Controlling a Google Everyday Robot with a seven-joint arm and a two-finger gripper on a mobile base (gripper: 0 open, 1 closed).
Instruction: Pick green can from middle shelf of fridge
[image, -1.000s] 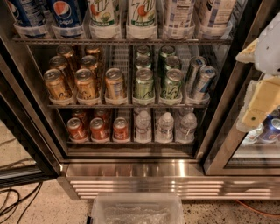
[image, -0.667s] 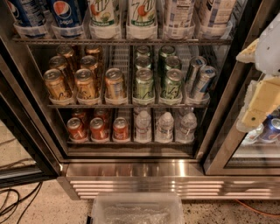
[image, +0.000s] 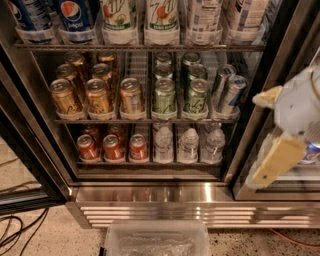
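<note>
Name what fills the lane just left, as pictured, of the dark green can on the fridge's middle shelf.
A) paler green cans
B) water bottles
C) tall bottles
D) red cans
A: on the middle shelf a paler green can fronts the lane beside the green can; the gripper hangs open at the picture's right, outside the fridge, holding nothing.

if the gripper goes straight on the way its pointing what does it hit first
Probably the floor in front of the fridge, though depth is unclear.
</note>
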